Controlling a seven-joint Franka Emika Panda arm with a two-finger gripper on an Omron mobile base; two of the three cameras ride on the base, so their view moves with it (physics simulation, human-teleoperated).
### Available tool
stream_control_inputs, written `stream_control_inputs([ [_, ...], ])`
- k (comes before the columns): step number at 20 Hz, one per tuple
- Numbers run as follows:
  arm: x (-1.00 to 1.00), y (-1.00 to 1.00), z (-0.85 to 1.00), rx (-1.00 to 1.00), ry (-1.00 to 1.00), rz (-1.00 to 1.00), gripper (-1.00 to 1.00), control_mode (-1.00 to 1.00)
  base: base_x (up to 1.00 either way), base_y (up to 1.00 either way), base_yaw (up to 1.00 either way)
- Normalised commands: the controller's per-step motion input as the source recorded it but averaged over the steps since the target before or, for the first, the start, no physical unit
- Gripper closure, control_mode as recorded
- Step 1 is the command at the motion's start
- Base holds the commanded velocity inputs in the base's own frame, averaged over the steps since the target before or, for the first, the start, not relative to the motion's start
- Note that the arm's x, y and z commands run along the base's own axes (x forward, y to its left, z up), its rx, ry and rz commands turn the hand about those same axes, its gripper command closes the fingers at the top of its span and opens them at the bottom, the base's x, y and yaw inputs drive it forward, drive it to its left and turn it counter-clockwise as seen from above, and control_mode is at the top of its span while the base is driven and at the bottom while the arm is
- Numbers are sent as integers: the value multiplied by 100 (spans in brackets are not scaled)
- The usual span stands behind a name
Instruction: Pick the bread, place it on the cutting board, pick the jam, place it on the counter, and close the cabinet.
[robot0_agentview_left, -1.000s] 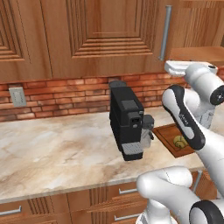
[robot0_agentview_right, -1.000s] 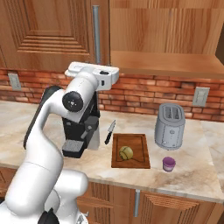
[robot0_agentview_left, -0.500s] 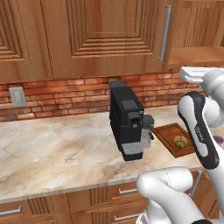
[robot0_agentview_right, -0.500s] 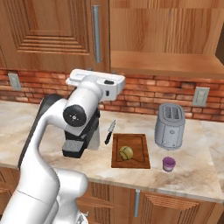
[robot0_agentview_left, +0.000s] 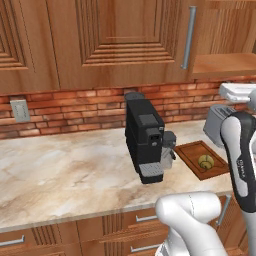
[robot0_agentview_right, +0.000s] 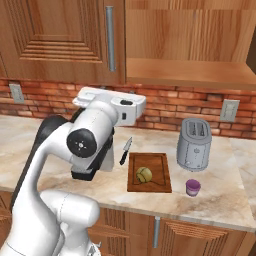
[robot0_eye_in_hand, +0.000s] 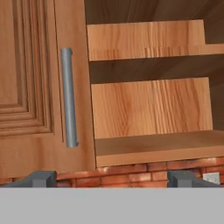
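Jaws of mine (robot0_eye_in_hand: 112, 177) stand spread wide and hold nothing, the two dark tips far apart at 6 o'clock of the hand view, aimed at the cabinet (robot0_eye_in_hand: 148, 109): its right bay gapes, bare shelves stacked from 12 down to 5 o'clock, while a shut door (robot0_eye_in_hand: 26, 87) with a vertical silver handle (robot0_eye_in_hand: 68, 97) covers the 9 o'clock side, and a strip of brick wall (robot0_eye_in_hand: 131, 175) runs just above my tips. From the left base view, my white arm (robot0_agentview_left: 240, 155) rises at 3 to 5 o'clock; a black coffee machine (robot0_agentview_left: 145, 137) stands at the centre of the desk (robot0_agentview_left: 65, 170), and at 4 o'clock of it lies the cutting board (robot0_agentview_left: 200, 160) with the bread (robot0_agentview_left: 205, 161) resting on it. A toaster (robot0_agentview_left: 216, 124) sits just beyond the board, partly hidden by my arm. From the right base view, the bread (robot0_agentview_right: 144, 174) lies on the cutting board (robot0_agentview_right: 149, 172) near centre, a knife (robot0_agentview_right: 125, 150) lies at the board's 10 o'clock, just beside its corner, the toaster (robot0_agentview_right: 194, 144) stands at its 2 o'clock, and the jam (robot0_agentview_right: 193, 187) sits upright on the desk at the board's 4 o'clock, apart from it and in front of the toaster. Above, the open cabinet shelf (robot0_agentview_right: 190, 72) shows at 1 o'clock.
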Motion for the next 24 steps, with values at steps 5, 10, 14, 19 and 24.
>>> stream_control_inputs([
  [5,-47,-10,6,0,13,0,-100,-100,0,0,0],
  [10,-40,-14,2,0,7,0,-100,-100,0,0,0],
  [14,-30,-19,0,0,0,0,-100,-100,0,0,0],
  [19,-29,-17,2,0,0,0,-100,-100,0,0,0],
  [24,-32,-18,14,0,0,0,-100,-100,0,0,0],
])
